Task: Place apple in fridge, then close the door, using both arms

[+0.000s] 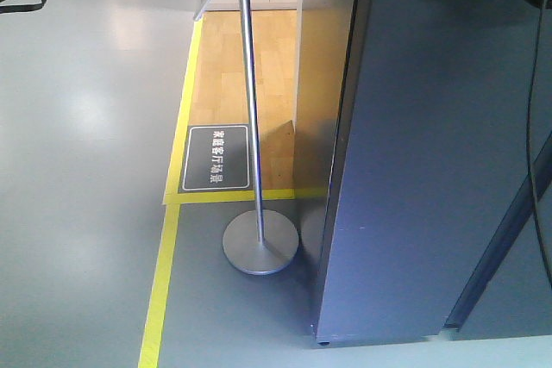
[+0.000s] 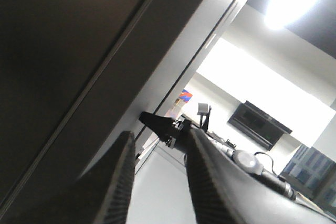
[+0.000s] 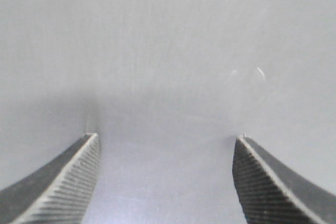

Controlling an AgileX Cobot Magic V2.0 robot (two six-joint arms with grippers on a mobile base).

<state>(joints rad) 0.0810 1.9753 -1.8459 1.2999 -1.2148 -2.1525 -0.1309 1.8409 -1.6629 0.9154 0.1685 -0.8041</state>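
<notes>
The fridge shows its blue-grey outside, inside hidden. Left of the fridge, a metal stand rests on the floor. My left gripper has its jaws apart, empty, beside a dark panel; my right gripper, jaws wide and empty, faces a plain grey surface.

Glossy grey floor near and left. Yellow tape edging wood flooring farther back, dark placard flat on it. Round metal stand base just left of fridge.

Glossy grey floor, yellow tape
</notes>
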